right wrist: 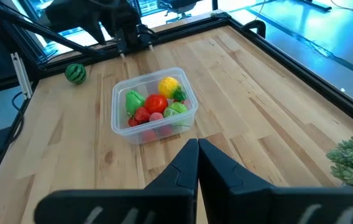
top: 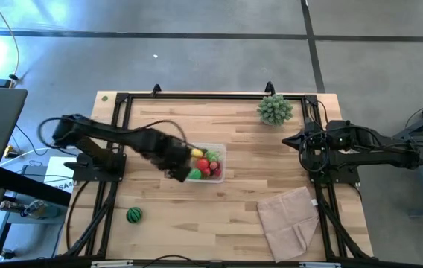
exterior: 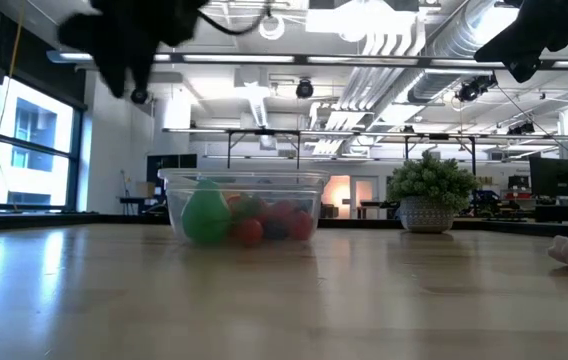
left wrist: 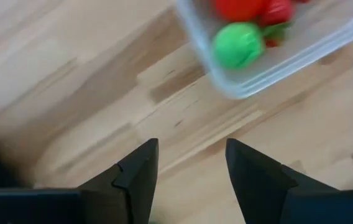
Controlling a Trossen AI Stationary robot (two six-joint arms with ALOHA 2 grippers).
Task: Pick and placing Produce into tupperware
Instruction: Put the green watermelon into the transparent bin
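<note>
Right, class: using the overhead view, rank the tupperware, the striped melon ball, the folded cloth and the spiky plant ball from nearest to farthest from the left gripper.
1. Tupperware, right beside the left gripper.
2. Striped melon ball, near the front edge.
3. Folded cloth and spiky plant ball, both on the right side, are too close to call.

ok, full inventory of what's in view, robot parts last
tupperware: one, clear, mid-table, slightly left of centre.
lemon: one, yellow, in the tupperware.
tomato: one, red, in the tupperware.
green rounds: at least two, in the tupperware.
small red pieces: a few, in the tupperware.
melon ball: one, green striped, loose on the table's near left.
plant ball: one, pale green, far right of centre.
cloth: one, beige, near right.
left gripper: jaws open, empty, beside the tupperware's left edge.
right gripper: jaws shut, waiting at right.
</note>
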